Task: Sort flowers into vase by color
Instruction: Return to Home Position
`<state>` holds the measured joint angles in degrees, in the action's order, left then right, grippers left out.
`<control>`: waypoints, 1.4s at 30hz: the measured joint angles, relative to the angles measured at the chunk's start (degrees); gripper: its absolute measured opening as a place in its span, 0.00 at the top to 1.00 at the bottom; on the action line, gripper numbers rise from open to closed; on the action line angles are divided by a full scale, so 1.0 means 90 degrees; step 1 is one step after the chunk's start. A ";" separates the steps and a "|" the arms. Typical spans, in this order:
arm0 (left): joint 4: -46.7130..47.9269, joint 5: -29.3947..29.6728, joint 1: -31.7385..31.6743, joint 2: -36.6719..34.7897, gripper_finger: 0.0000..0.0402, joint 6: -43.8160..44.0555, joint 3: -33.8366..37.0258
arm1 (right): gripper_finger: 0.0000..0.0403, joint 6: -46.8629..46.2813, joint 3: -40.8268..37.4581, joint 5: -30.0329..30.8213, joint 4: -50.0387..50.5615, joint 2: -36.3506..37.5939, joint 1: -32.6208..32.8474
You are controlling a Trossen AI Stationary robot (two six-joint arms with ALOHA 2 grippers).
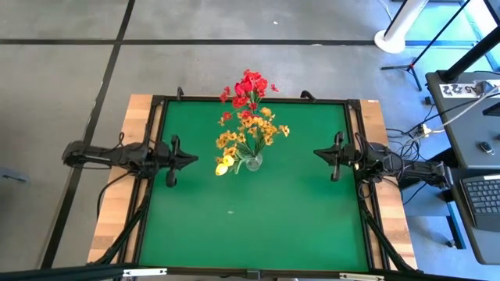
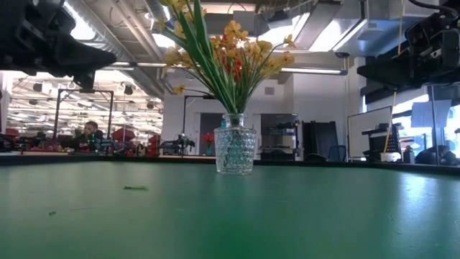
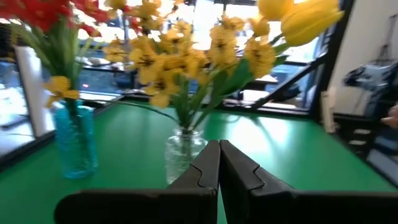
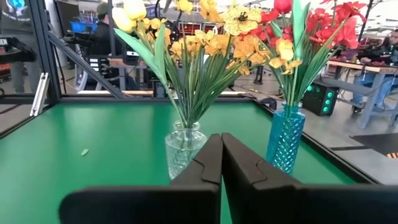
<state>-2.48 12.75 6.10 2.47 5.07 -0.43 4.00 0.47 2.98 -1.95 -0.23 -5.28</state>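
Your left gripper [image 1: 190, 160] is hanging over the left side of the mat with its fingers pressed together and nothing between them. Your right gripper [image 1: 316, 153] is mirroring it on the right, likewise pinched together and empty, and both are sitting well apart from the flowers. The sorting is looking finished: the yellow flowers [image 1: 250, 134] are standing in the clear vase [image 2: 234, 151] mid-table, the red flowers [image 1: 248, 87] are rising from the blue vase [image 4: 285, 140] near it toward the far edge, and no stem is lying loose. One yellow blossom [image 4: 283, 51] is showing among the reds, and you cannot tell which vase it is rooted in. A lit workshop is showing beyond the table, with people [image 2: 90, 131] working at benches. The green mat [image 1: 273, 234] is lying flat, with a small green scrap [image 2: 134, 188] resting on it.
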 joint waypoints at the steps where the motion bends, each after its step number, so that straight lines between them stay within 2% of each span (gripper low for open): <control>1: 0.0000 -0.0008 -0.0092 0.0013 1.00 -0.0091 0.0000 | 0.98 -0.0033 0.0000 0.0000 -0.0001 0.0000 0.0000; 12: 0.0010 -0.0166 -0.0753 0.0020 1.00 -0.0225 0.0000 | 0.98 -0.0079 -0.0002 -0.0002 0.0015 0.0000 0.0000; 17: 0.0010 -0.0160 -0.0778 0.0020 1.00 0.0072 0.0000 | 0.98 -0.0079 -0.0005 -0.0002 0.0019 0.0000 0.0000; 42: 0.0007 -0.0158 -0.0776 0.0020 1.00 0.0084 0.0000 | 0.98 -0.0079 -0.0005 0.0000 0.0031 0.0000 0.0000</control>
<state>-2.42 11.34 -0.89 2.66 5.82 -0.43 3.29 0.43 2.98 -1.67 -0.23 -5.28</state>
